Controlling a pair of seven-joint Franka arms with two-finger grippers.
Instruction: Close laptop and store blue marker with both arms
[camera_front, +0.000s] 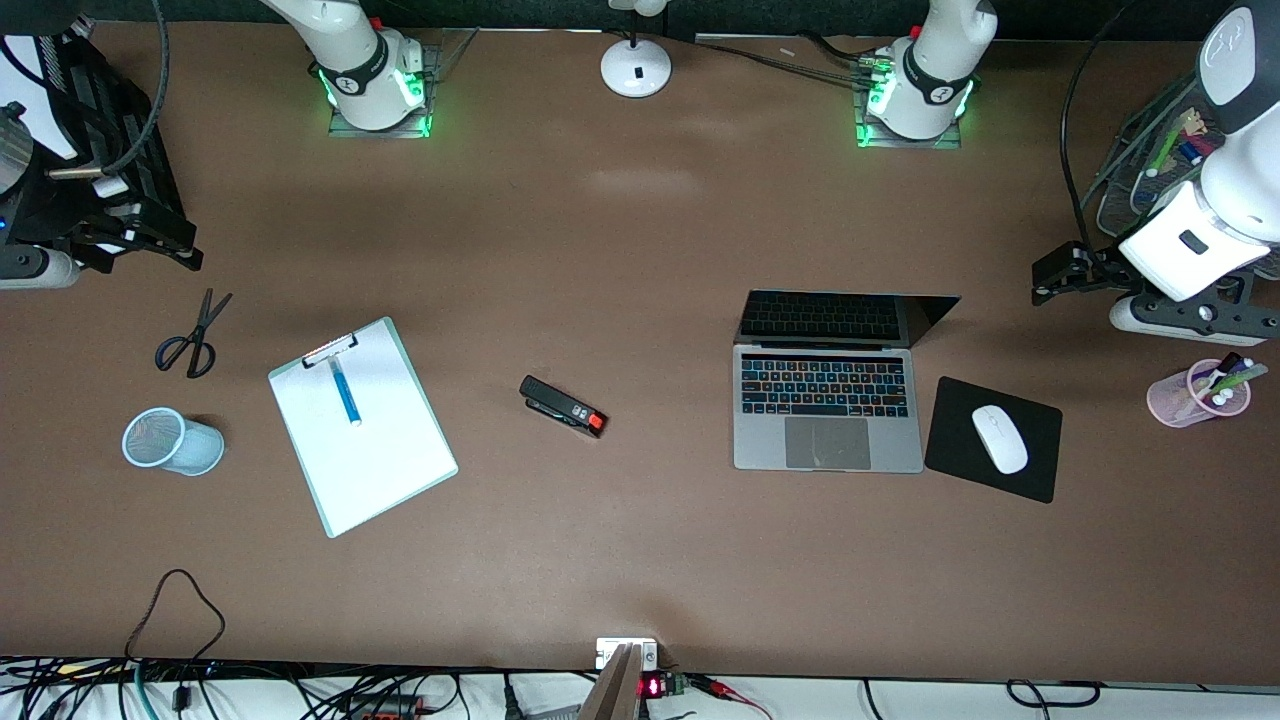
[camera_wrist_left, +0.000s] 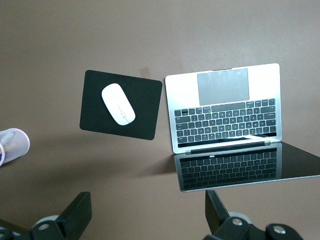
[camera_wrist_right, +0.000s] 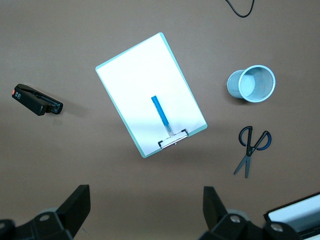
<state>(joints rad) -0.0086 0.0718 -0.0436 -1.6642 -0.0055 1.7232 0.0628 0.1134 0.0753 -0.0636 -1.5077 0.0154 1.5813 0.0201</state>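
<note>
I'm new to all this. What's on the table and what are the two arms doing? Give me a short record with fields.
laptop: open, screen dark, keys lit
blue marker: lying on a clipboard toward the right arm's end
mesh cup: upright, beside the clipboard
mouse: on a black pad beside the laptop
pink cup: holds pens
left gripper: jaws open, above bare table beside the laptop, waiting
right gripper: jaws open, above bare table near the scissors, holding nothing

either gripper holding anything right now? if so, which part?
Nothing is held. The left gripper hangs open over bare table beside the open laptop; the right gripper hangs open at its end of the table. The blue marker lies untouched on the clipboard.
</note>
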